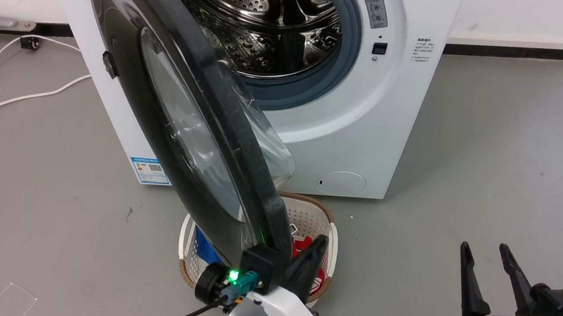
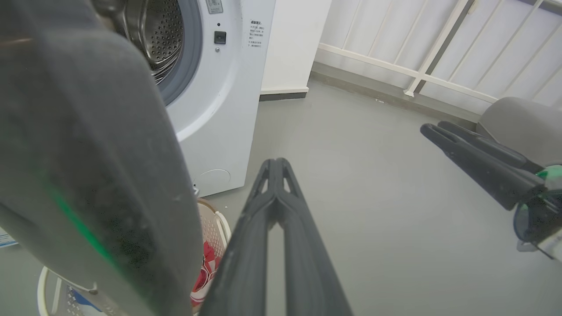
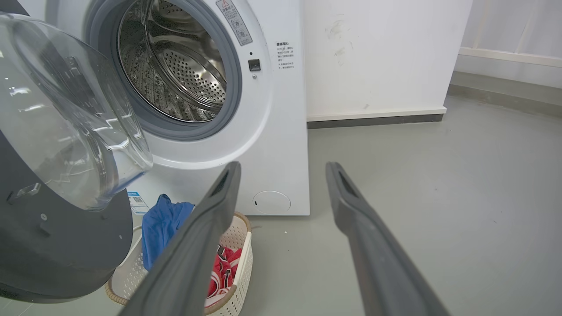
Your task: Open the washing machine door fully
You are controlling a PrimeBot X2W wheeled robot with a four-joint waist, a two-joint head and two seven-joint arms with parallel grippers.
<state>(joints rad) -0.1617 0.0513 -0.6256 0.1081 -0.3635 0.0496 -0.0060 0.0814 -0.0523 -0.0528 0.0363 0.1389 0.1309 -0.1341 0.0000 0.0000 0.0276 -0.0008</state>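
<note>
1. The left gripper (image 1: 322, 241) is seen fully closed: in its wrist view the two fingers (image 2: 246, 245) are pressed together along their length with nothing between them. It is placed just to the right of the near edge of the washing machine door (image 1: 198, 137). Whether it is touching the rim cannot be told.
2. The right gripper (image 1: 484, 249) is seen wide open and empty, low at the near right, well apart from the machine.
3. The washing machine door is found open, hinged at the machine's left and standing out toward the near side, its clear glass bowl turned toward the drum (image 1: 271, 23). The drum's mouth is fully exposed.
4. A white laundry basket (image 1: 334, 231) is noted on the floor just before the machine, partly under the door. Red clothing (image 3: 224, 267) and blue clothing (image 3: 160, 224) are seen in it.
5. The floor (image 1: 484, 157) is grey and smooth. A white cable (image 1: 18, 96) is seen lying on it at the far left. White walls with a dark skirting are noted behind the machine.
</note>
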